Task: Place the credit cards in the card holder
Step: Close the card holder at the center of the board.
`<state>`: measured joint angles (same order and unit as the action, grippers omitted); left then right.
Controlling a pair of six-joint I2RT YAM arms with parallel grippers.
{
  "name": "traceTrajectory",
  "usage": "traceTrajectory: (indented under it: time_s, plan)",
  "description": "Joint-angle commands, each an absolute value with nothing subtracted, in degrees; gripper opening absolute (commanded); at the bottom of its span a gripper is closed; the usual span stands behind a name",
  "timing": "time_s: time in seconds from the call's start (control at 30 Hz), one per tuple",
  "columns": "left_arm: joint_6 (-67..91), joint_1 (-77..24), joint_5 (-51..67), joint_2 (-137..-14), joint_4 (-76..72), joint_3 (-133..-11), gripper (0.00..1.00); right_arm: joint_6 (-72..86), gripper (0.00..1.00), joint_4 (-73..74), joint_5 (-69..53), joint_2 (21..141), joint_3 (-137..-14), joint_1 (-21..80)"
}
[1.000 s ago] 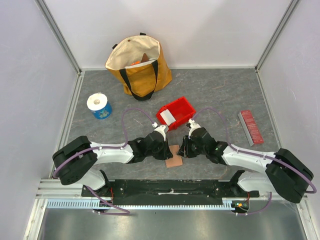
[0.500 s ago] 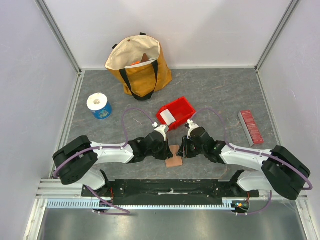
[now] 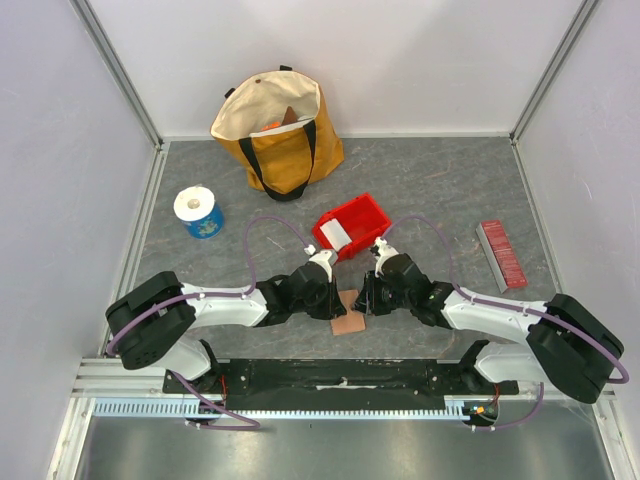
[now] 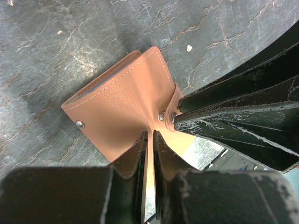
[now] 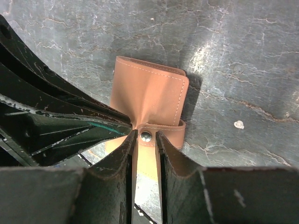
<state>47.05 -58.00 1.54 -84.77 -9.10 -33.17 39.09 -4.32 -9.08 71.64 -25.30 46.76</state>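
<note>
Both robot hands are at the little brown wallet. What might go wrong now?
The right gripper is closing on only the thin snap tab of the card holder; it might slip off. The left gripper pinches just an edge, so pulling may drag or twist the card holder instead of opening it.

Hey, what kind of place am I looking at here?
Most likely a robot test cell in a lab, not a home: plain white walls framed by aluminium posts, two arms bolted to a rail at the near edge of the grey tabletop, and mismatched props like a tote bag and red bin.
</note>
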Motion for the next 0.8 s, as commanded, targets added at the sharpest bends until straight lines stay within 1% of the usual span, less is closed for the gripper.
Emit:
traceTrajectory:
  time_s: [0.0,0.4,0.77]
  plan:
    - [45.7,-58.1,-0.26,-85.96,-8.96,-33.84,0.14,39.99,0.28,-7.47,-9.84,71.8,-25.05,46.85]
    - [45.7,-58.09,-0.26,-85.87,-9.05,-33.84,0.14,39.64,0.25,-7.56,-9.76,73.3,-25.05,46.85]
    - [46.05,-58.1,-0.35,-85.96,-9.32,-33.66,0.14,41.04,0.19,-8.87,-8.62,73.3,-24.35,47.11]
